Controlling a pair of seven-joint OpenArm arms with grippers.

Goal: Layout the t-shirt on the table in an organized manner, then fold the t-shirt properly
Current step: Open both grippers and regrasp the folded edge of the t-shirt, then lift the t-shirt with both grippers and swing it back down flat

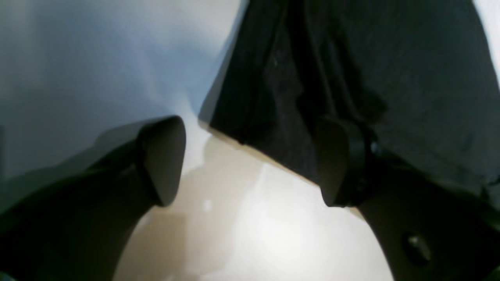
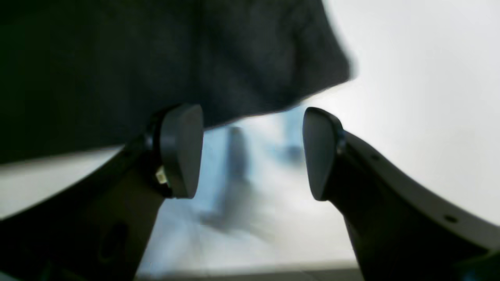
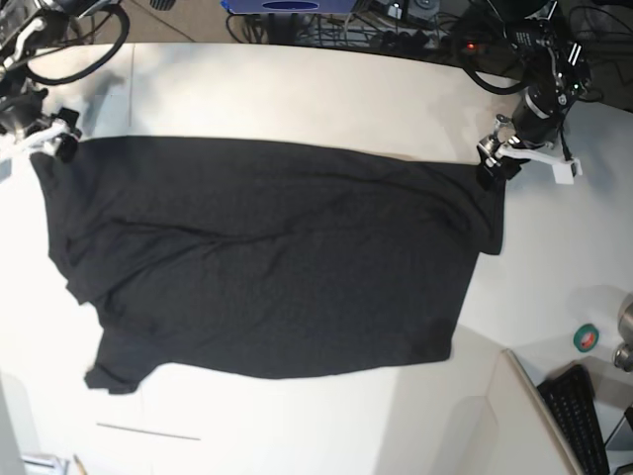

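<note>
Left wrist view: the left gripper (image 1: 250, 164) has its jaws spread wide, with a corner of the black shirt and bare table (image 1: 250, 234) showing between the two dark pads (image 1: 166, 160). Nothing is held. The black shirt (image 1: 351, 70) lies across the upper right of the view, its straight edge running diagonally between the fingertips; the right-hand pad sits in front of that edge, and whether it touches the cloth I cannot tell. The cloth shows soft lengthwise wrinkles.

Right wrist view: the right gripper (image 2: 253, 152) is likewise wide open and empty, with pale table (image 2: 410, 97) showing in the gap. The shirt (image 2: 156, 58) fills the upper left, a rounded corner of it ending just above and between the pads (image 2: 181, 150). The left-hand pad overlaps the cloth's edge in the picture; contact cannot be judged. The picture is blurred.

Base view: the shirt (image 3: 267, 257) is spread flat over the middle of the table (image 3: 297, 94), plain black side up, long axis running left to right. One straight edge lies toward the far edge of the table; a sleeve hangs out at the near left. Light creases cross the cloth. The right gripper (image 3: 45, 139) sits at the shirt's far left corner, near the table's left edge. The left gripper (image 3: 499, 158) sits at the far right corner. Both are at the cloth's edge; their jaws are too small here to read. A green tape roll (image 3: 587, 338) and a keyboard (image 3: 579, 416) lie off the table's near right corner.
</note>
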